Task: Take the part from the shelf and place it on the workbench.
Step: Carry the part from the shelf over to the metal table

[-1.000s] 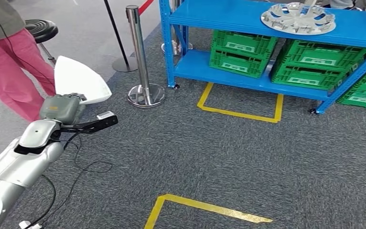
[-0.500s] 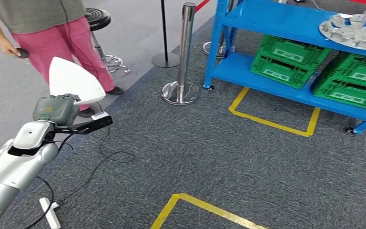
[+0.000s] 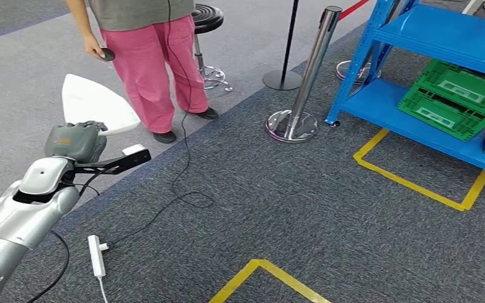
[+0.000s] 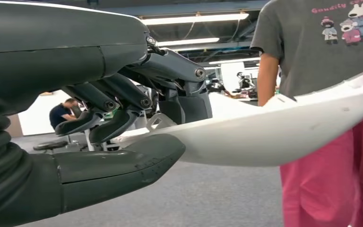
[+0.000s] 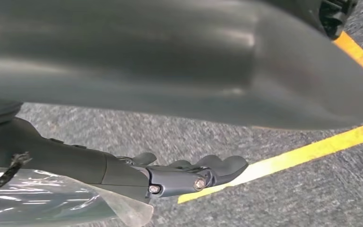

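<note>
At the left of the head view, your left hand (image 3: 76, 141) grips a white part (image 3: 95, 105), a flat triangular shell with rounded corners that sticks up and away from the hand toward the upper left of the frame. You can see the grip closely in the left wrist view: the thick thumb (image 4: 123, 163) lies under the part (image 4: 274, 135) and the dark fingers (image 4: 118, 120) curl over its top edge, so the part is clamped between them. Your silver left arm (image 3: 22, 214) runs in from the lower left corner.

Just behind the part in the head view stands a person (image 3: 148, 57) in pink trousers and a grey shirt, holding a small dark thing in one hand; a black stool (image 3: 205, 19) is right behind them. A black cable (image 3: 180, 170) trails from the person across the dark carpet (image 3: 278, 208), and a white power strip (image 3: 96, 254) lies near the bottom left. At the upper right you see the blue shelf (image 3: 442, 31) with green crates (image 3: 451, 98) on its lower level, a chrome post (image 3: 303, 88) beside it, and yellow tape (image 3: 417, 186) marking the floor.

Your right hand (image 5: 189, 175) shows in the right wrist view above the carpet and a yellow tape line; its fingers are stretched out nearly straight, holding nothing.
</note>
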Motion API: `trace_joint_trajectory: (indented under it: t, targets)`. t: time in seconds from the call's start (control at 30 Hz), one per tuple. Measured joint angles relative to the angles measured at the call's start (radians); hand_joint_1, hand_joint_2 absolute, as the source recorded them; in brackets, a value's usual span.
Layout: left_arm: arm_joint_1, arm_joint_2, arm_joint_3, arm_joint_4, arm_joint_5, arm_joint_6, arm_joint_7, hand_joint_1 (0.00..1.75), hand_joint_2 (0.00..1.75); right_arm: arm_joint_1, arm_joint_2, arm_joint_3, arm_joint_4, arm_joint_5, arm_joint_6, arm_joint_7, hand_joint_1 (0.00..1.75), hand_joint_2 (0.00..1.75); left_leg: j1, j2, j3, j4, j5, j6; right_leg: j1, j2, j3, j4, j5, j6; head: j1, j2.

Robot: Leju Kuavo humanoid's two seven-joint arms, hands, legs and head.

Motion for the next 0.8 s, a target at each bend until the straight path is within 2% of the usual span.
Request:
trace_joint_trajectory:
  t: [0.07, 0.1, 0.13, 0.17, 0.2, 0.23, 0.27, 0.33, 0.37, 0.4, 0.43, 0.47, 0.5, 0.57, 0.6, 0.63, 0.67, 0.7, 0.73, 0.77, 0.8]
  targets:
    - [-0.004, 0.003, 0.004, 0.0, 0.0, 0.0, 0.0, 1.75, 1.75, -0.002, 0.001, 0.001, 0.0, -0.001, -0.001, -0.001, 0.0, 0.0, -0.003, 0.054, -0.026, 0.06, -0.038, -0.012, -0.005, -0.027, 0.011, -0.013, 0.003, -0.003, -0.006, 0.0]
    - [-0.007, 0.003, 0.004, 0.0, 0.0, 0.0, 0.0, 1.75, 1.75, -0.002, 0.001, 0.002, 0.001, -0.002, -0.001, -0.001, 0.0, 0.0, -0.002, 0.09, -0.054, 0.12, -0.07, -0.018, -0.003, -0.04, 0.015, -0.016, 0.002, -0.005, -0.009, 0.0]
    - [-0.009, 0.003, 0.005, 0.0, 0.0, 0.0, 0.0, 1.75, 1.75, -0.002, 0.001, 0.002, 0.001, -0.002, -0.001, -0.001, 0.0, 0.0, 0.002, 0.111, -0.086, 0.188, -0.099, -0.024, -0.003, -0.055, 0.018, -0.016, -0.001, -0.006, -0.011, 0.0]
    - [-0.009, 0.002, 0.005, 0.0, 0.0, 0.0, 0.0, 1.75, 1.75, -0.001, 0.001, 0.002, 0.002, -0.003, -0.001, -0.001, 0.0, 0.0, 0.007, 0.122, -0.113, 0.244, -0.118, -0.03, -0.003, -0.069, 0.019, -0.015, -0.003, -0.006, -0.011, 0.0]
    - [-0.009, 0.003, 0.005, 0.0, 0.0, 0.0, 0.0, 1.75, 1.75, -0.001, 0.001, 0.002, 0.003, -0.003, -0.001, -0.001, 0.0, 0.0, 0.012, 0.128, -0.127, 0.272, -0.12, -0.034, -0.003, -0.084, 0.021, -0.015, -0.005, -0.006, -0.011, 0.0]
    - [-0.008, 0.003, 0.006, 0.0, 0.0, 0.0, 0.0, 1.75, 1.75, -0.001, 0.001, 0.003, 0.003, -0.004, -0.001, -0.001, 0.0, 0.0, 0.016, 0.133, -0.121, 0.26, -0.102, -0.038, -0.003, -0.098, 0.023, -0.014, -0.008, -0.004, -0.011, 0.0]
    - [-0.009, 0.004, 0.007, 0.0, 0.0, 0.0, 0.0, 1.75, 1.75, -0.002, 0.001, 0.005, 0.004, -0.004, -0.002, -0.001, 0.0, 0.0, 0.018, 0.143, -0.095, 0.208, -0.068, -0.04, -0.004, -0.111, 0.027, -0.013, -0.012, -0.001, -0.011, 0.0]
    - [-0.013, 0.005, 0.011, 0.0, 0.001, 0.001, 0.001, 1.75, 1.75, -0.003, 0.001, 0.008, 0.005, -0.006, -0.003, -0.001, 0.0, 0.0, 0.014, 0.193, -0.025, 0.071, -0.011, -0.039, 0.0, -0.135, 0.034, -0.008, -0.022, 0.009, -0.012, 0.0]
    - [-0.015, 0.004, 0.013, 0.0, 0.002, 0.002, 0.002, 1.75, 1.75, -0.004, 0.001, 0.008, 0.005, -0.006, -0.004, -0.001, 0.0, 0.0, 0.01, 0.216, -0.003, 0.025, 0.001, -0.033, 0.005, -0.145, 0.036, -0.006, -0.027, 0.014, -0.012, 0.0]
    - [-0.016, 0.004, 0.016, 0.0, 0.003, 0.004, 0.002, 1.75, 1.75, -0.005, 0.001, 0.009, 0.006, -0.007, -0.004, 0.0, 0.0, 0.0, 0.006, 0.23, 0.005, 0.005, 0.0, -0.025, 0.009, -0.156, 0.038, -0.005, -0.031, 0.019, -0.011, 0.0]
    - [-0.016, 0.005, 0.019, 0.0, 0.007, 0.007, 0.003, 1.75, 1.75, -0.005, 0.001, 0.009, 0.007, -0.008, -0.005, 0.0, 0.0, 0.0, 0.002, 0.227, 0.005, 0.001, -0.005, -0.016, 0.013, -0.169, 0.04, -0.004, -0.035, 0.023, -0.009, 0.0]
    - [-0.015, 0.006, 0.022, 0.0, 0.012, 0.01, 0.003, 1.75, 1.75, -0.006, 0.001, 0.009, 0.007, -0.009, -0.005, 0.0, 0.0, 0.0, 0.002, 0.212, 0.003, 0.001, -0.005, -0.006, 0.013, -0.183, 0.043, -0.006, -0.038, 0.027, -0.007, 0.0]
    - [-0.014, 0.007, 0.027, -0.001, 0.02, 0.015, 0.003, 1.75, 1.75, -0.006, 0.001, 0.009, 0.008, -0.01, -0.006, 0.0, 0.0, 0.0, 0.003, 0.199, 0.002, -0.001, -0.004, 0.0, 0.011, -0.177, 0.042, -0.002, -0.046, 0.032, -0.005, 0.0]
    - [-0.013, 0.008, 0.037, -0.004, 0.04, 0.026, 0.002, 1.75, 1.75, -0.006, 0.001, 0.01, 0.009, -0.011, -0.008, -0.001, 0.0, 0.0, 0.006, 0.173, 0.003, -0.004, -0.001, 0.013, 0.005, -0.124, 0.017, 0.056, -0.087, 0.039, -0.002, 0.0]
    - [-0.013, 0.008, 0.042, -0.006, 0.05, 0.032, 0.002, 1.75, 1.75, -0.006, 0.001, 0.01, 0.011, -0.012, -0.008, -0.001, 0.0, 0.0, 0.007, 0.16, 0.003, -0.004, 0.0, 0.018, 0.003, -0.088, -0.014, 0.119, -0.12, 0.04, 0.001, 0.0]
    - [-0.012, 0.007, 0.047, -0.007, 0.06, 0.037, 0.001, 1.75, 1.75, -0.005, 0.001, 0.01, 0.013, -0.012, -0.009, -0.001, 0.0, 0.0, 0.007, 0.146, 0.003, -0.004, -0.001, 0.021, 0.002, -0.067, -0.051, 0.195, -0.151, 0.04, 0.002, 0.0]
    - [-0.01, 0.006, 0.051, -0.008, 0.069, 0.041, -0.001, 1.75, 1.75, -0.003, 0.001, 0.011, 0.015, -0.013, -0.01, -0.001, 0.0, 0.0, 0.006, 0.131, 0.003, -0.004, -0.001, 0.023, 0.002, -0.059, -0.087, 0.262, -0.173, 0.04, 0.004, 0.0]
    - [-0.006, 0.006, 0.056, -0.008, 0.077, 0.043, -0.003, 1.75, 1.75, -0.001, 0.001, 0.011, 0.018, -0.013, -0.01, -0.001, 0.0, 0.0, 0.005, 0.115, 0.003, -0.004, -0.001, 0.023, 0.002, -0.056, -0.113, 0.302, -0.178, 0.039, 0.003, 0.0]
    - [-0.002, 0.006, 0.061, -0.008, 0.085, 0.046, -0.005, 1.75, 1.75, 0.0, 0.001, 0.011, 0.02, -0.013, -0.011, -0.001, 0.0, 0.0, 0.005, 0.099, 0.004, -0.003, -0.001, 0.023, 0.002, -0.055, -0.121, 0.302, -0.161, 0.037, 0.004, 0.0]
    - [0.002, 0.006, 0.066, -0.009, 0.093, 0.05, -0.008, 1.75, 1.75, 0.001, 0.001, 0.012, 0.021, -0.013, -0.013, 0.0, 0.0, 0.0, 0.004, 0.083, 0.005, -0.003, -0.001, 0.023, 0.002, -0.05, -0.107, 0.258, -0.125, 0.033, 0.004, 0.0]
    - [0.004, 0.007, 0.072, -0.01, 0.1, 0.053, -0.011, 1.75, 1.75, 0.001, 0.001, 0.012, 0.022, -0.014, -0.016, 0.001, 0.0, 0.0, 0.005, 0.068, 0.006, -0.003, -0.001, 0.022, 0.001, -0.037, -0.081, 0.188, -0.08, 0.03, 0.004, 0.0]
